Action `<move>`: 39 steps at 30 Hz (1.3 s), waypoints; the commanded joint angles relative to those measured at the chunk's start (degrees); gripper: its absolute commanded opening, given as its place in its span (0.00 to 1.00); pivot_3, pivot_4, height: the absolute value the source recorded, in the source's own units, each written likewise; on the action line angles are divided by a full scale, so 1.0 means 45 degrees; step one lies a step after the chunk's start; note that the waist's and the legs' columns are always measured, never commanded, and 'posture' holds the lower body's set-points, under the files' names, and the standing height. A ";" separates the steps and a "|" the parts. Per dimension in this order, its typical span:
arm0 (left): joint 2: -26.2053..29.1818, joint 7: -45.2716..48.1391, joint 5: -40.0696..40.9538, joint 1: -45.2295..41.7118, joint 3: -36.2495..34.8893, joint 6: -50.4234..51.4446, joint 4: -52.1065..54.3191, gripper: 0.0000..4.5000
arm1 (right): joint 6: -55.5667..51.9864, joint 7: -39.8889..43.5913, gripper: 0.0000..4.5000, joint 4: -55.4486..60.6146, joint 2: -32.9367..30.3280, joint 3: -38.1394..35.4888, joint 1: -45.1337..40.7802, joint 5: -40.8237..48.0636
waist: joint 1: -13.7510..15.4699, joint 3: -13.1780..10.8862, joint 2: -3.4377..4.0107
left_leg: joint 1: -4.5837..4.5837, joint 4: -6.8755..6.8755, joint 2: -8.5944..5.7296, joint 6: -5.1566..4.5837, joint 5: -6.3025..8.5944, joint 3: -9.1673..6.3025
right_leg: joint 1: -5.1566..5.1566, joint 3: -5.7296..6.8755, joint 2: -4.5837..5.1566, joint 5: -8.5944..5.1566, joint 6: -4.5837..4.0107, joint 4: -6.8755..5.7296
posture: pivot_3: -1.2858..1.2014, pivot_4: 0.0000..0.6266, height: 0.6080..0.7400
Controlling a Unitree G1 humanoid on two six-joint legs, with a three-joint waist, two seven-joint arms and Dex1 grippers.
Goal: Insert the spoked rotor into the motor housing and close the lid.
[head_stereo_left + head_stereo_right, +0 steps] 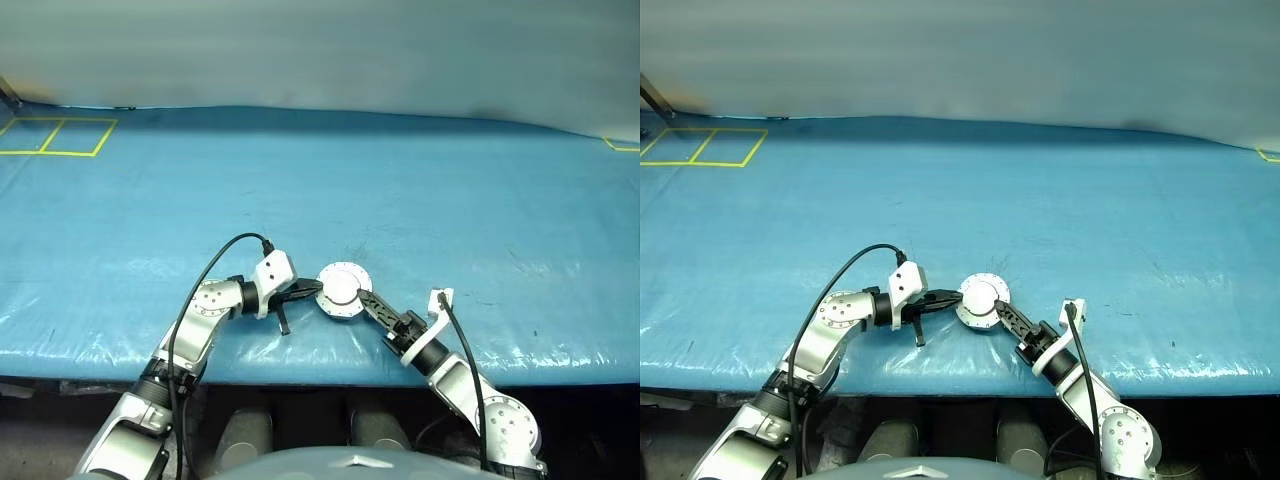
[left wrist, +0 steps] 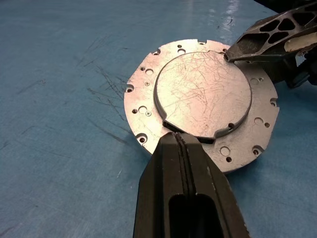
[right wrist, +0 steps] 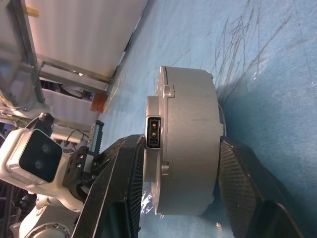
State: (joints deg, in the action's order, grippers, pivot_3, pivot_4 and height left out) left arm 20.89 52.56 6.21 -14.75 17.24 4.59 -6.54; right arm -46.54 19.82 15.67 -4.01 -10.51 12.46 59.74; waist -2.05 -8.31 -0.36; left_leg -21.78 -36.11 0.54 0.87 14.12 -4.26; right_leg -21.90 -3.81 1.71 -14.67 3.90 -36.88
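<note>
Two pincers [image 1: 308, 291] [image 1: 368, 300] on one silver motor housing [image 1: 342, 290]; blue table [image 1: 420, 200]

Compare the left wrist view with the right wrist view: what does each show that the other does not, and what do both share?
Left wrist view alone: the motor housing's flat scratched silver face, a raised round plate on a flange ringed with small holes, with the left gripper's shut fingers at its edge.

Right wrist view alone: the housing's side wall with a small connector socket, and the right gripper's fingers, one against each flat face.

Both: the silver housing on the blue table cover.
</note>
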 commanded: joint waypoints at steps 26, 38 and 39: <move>0.0018 -0.0452 0.0387 0.0677 -0.0486 0.0579 0.0970 0.00 | 0.0430 -0.1040 0.27 -0.0507 0.0953 0.0662 -0.0743 -0.0504 | -0.0058 -0.0010 0.0015 | -0.0014 0.0037 0.0020 0.0001 0.0002 0.0006 | -0.0048 -0.0008 -0.0025 0.0026 0.0038 -0.0010 | 0.52 0.24 1.00; 0.0277 -0.0077 0.4515 0.1046 -0.3291 0.3189 0.3323 0.00 | 0.0149 -0.2308 0.27 -0.1112 0.1534 -0.0169 -0.1174 0.0423 | -0.0291 -0.0013 0.0017 | -0.0035 0.0035 0.0045 0.0001 0.0001 0.0006 | -0.0091 -0.0013 -0.0046 0.0029 0.0024 -0.0039 | 0.52 0.24 1.00; 0.0353 -0.0168 0.4822 0.1070 -0.3583 0.3492 0.3485 0.00 | 0.0108 -0.2340 0.27 -0.1106 0.1634 -0.0301 -0.1245 0.0759 | -0.0303 -0.0013 0.0018 | -0.0034 0.0035 0.0046 0.0001 0.0001 0.0006 | -0.0093 -0.0014 -0.0047 0.0029 0.0023 -0.0042 | 0.52 0.24 1.00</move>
State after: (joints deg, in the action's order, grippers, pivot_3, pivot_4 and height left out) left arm 21.67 52.25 24.26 -9.94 4.22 17.97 6.13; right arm -44.57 11.19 11.86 2.86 -11.23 6.81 61.66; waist -3.41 -8.36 -0.28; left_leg -21.93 -35.95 0.75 0.88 14.13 -4.24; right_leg -22.32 -3.87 1.49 -14.54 3.99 -37.07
